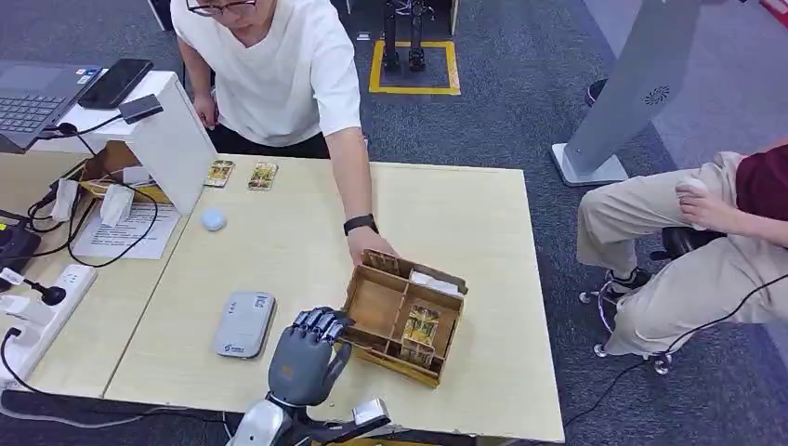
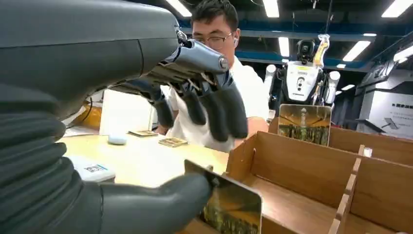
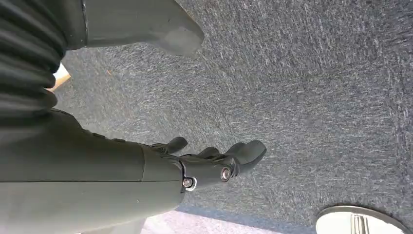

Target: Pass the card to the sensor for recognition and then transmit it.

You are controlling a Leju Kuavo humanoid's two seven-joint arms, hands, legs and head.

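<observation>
Left hand (image 1: 307, 358) at the near-left corner of the wooden divider box (image 1: 372, 307), thumb under a card (image 2: 229, 207) and fingers spread above, grip uncertain; card reader (image 1: 243, 323) just leftward on the worktop (image 1: 483, 232); right hand (image 3: 214, 163) hanging empty over carpet.

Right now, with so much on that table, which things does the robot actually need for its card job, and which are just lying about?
Part of the job:
left hand
card at its thumb
wooden box with more cards
grey sensor

Just lying about:
laptop
phone
power strip
small white puck
</observation>
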